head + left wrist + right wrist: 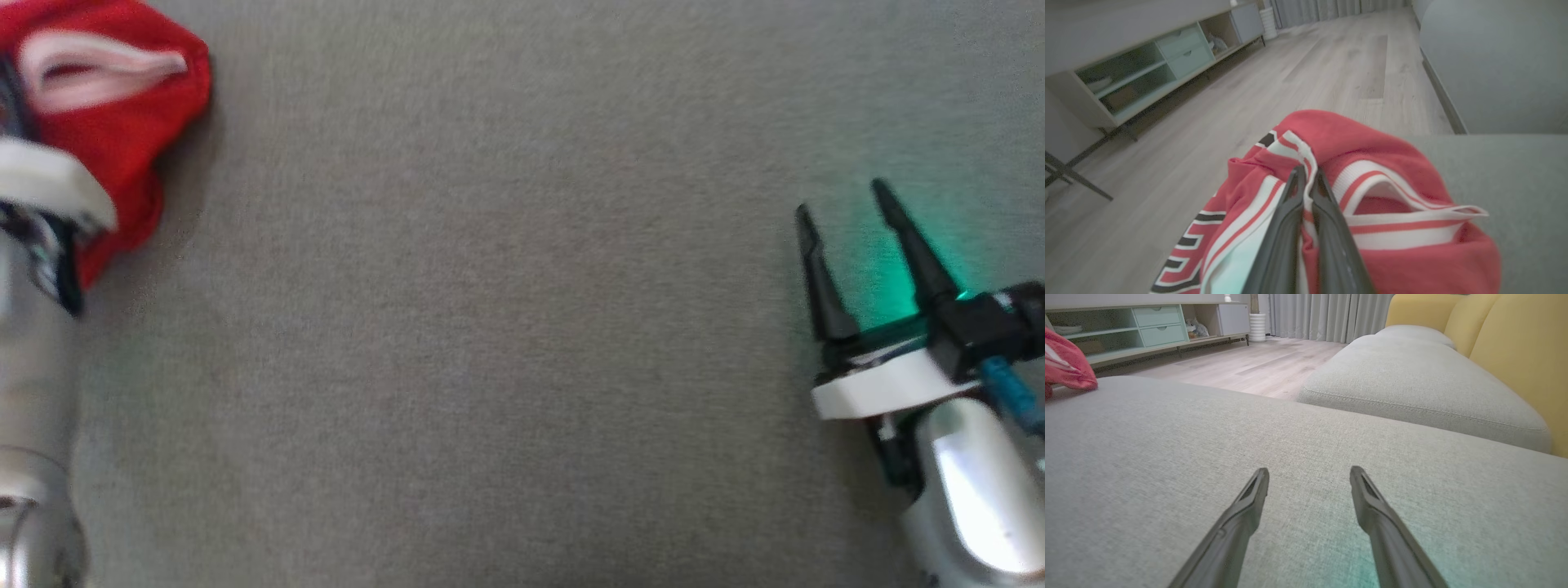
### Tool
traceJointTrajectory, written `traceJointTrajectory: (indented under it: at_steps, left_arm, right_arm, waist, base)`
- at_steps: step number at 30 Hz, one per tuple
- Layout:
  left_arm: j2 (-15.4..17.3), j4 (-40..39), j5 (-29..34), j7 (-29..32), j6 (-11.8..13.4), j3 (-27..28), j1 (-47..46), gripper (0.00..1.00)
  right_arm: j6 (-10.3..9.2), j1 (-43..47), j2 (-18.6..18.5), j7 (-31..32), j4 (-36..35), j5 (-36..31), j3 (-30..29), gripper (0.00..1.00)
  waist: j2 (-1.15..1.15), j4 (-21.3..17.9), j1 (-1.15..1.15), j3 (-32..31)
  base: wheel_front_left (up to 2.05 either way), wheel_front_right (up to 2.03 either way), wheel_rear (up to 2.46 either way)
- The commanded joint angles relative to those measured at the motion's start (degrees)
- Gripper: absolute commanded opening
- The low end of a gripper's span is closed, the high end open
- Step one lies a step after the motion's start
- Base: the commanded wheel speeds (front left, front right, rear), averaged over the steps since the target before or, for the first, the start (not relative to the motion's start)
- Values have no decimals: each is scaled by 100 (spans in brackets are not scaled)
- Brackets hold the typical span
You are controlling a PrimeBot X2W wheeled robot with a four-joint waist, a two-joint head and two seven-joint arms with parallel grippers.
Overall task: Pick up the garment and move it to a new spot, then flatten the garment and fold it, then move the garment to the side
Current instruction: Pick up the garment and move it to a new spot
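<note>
garment (114, 122), one only, red with white bands, lies bunched at the far left corner of the grey cushion (490, 327), part of it seemingly over the edge. the left gripper (1307, 173) has its fingers pinched together on a striped band of it. the right gripper (842, 200), well apart, hovers over bare cushion, fingers spread and holding nothing. crumpled as it is, this looks like the first step, pick-up and move. the next move calls for lifting it clear and carrying it inward, where the two grippers can spread it.
</note>
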Motion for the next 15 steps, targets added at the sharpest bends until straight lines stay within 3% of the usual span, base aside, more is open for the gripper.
traceJointTrajectory:
  at_steps: [1, 6, 15]
  left_arm:
    - [497, -413, 137, -130, -47, -44, -362, 0]
    - [693, -1234, 290, -193, -196, -304, -566, 0]
    - [505, -2703, -97, 434, -375, -797, -716, 0]
  right_arm:
    - [-4, 91, 115, 4, -125, 54, 155, 100]
    - [-4, 86, 426, 4, -98, 106, 337, 100]
    - [-4, 297, 767, 4, -90, 221, 415, 100]
  waist:
    - [0, -262, 0, -398]
    - [0, -891, 0, -900]
    - [0, -2014, 0, -1454]
  base:
    - [0, 0, 0]
    - [0, 0, 0]
    - [0, 0, 0]
